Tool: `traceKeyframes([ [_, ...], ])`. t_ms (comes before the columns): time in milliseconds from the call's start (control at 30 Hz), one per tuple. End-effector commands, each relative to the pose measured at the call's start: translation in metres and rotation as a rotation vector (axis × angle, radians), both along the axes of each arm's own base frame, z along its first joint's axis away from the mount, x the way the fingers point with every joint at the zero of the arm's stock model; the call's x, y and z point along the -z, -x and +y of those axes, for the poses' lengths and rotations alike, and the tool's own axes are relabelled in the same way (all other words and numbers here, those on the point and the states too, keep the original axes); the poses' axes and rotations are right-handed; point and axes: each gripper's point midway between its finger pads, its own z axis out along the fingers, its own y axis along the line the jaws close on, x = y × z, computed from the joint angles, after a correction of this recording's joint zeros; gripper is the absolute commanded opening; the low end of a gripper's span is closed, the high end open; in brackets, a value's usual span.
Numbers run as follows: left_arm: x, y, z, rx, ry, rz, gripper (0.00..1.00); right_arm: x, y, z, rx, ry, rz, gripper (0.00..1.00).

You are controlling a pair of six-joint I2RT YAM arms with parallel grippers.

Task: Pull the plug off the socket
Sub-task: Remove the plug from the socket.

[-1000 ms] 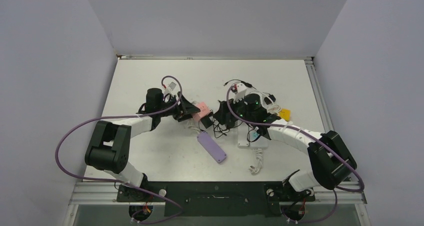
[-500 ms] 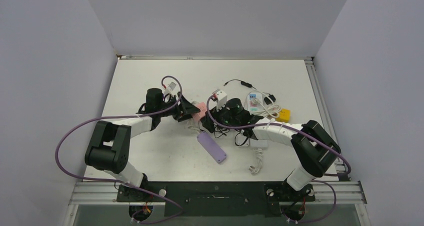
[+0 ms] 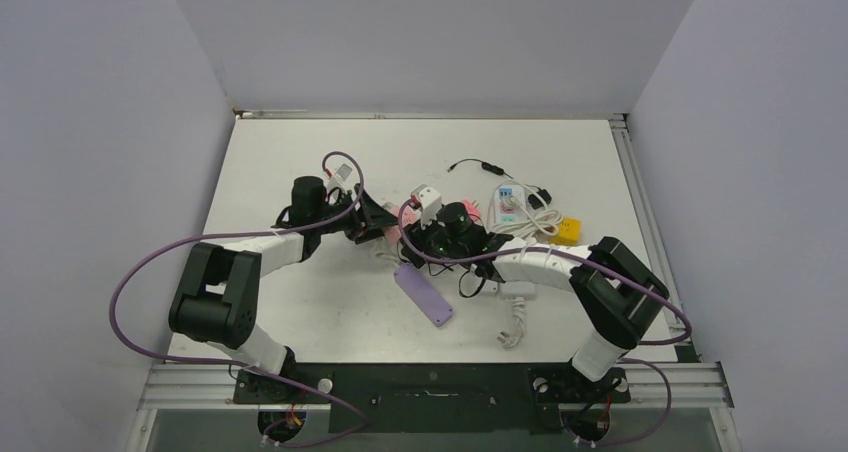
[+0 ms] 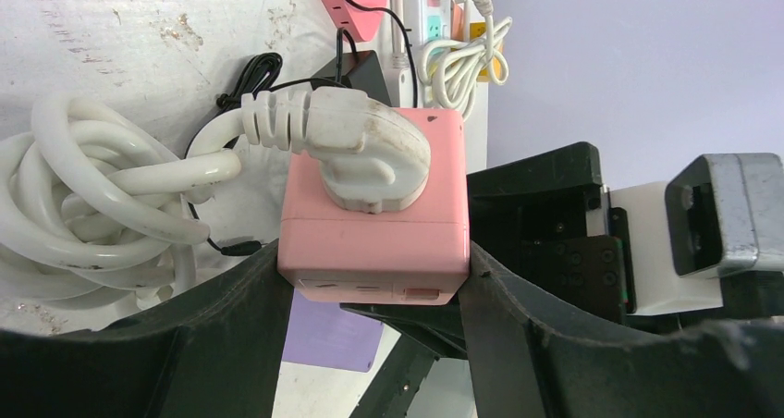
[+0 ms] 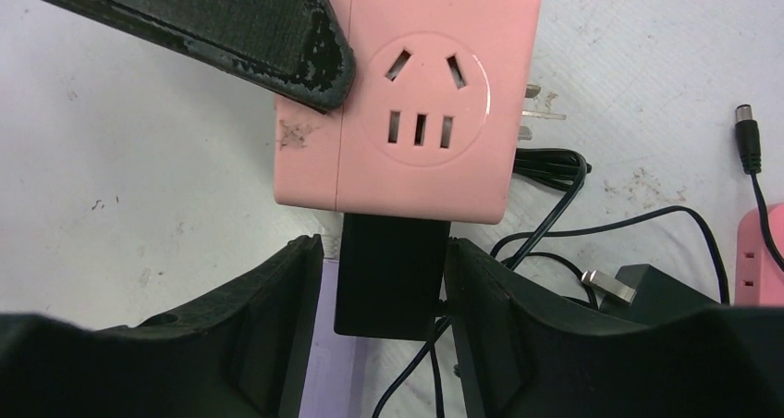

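Right tool half-open astride black plug

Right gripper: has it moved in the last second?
Yes. In the top view the right gripper swung left, away from the yellow block and white power strip, ending at the pink socket cube.

The white table carries a purple strip; right of it a white cable coil, farther right a yellow block
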Motion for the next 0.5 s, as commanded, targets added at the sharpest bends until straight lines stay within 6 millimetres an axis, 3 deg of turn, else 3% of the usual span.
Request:
traceKeyframes([
  [0, -0.0399, -0.0107, -0.0021, 0.017, 0.03, -0.153, 0.0, -0.0119, -0.0101, 0.0108, 0.026, -0.009, -0.055, 0.51],
  [100, -0.0392, -0.0107, -0.0022, 0.016, 0.03, -0.15, 0.0, -0.0103, -0.0114, 0.0104, 0.042, -0.005, -0.058, 0.5],
  [467, -0.0367, -0.0104, -0.0017, 0.01, 0.025, -0.147, 0.0, -0.0156, -0.0128, 0.0166, 0.129, -0.041, -0.046, 0.19],
])
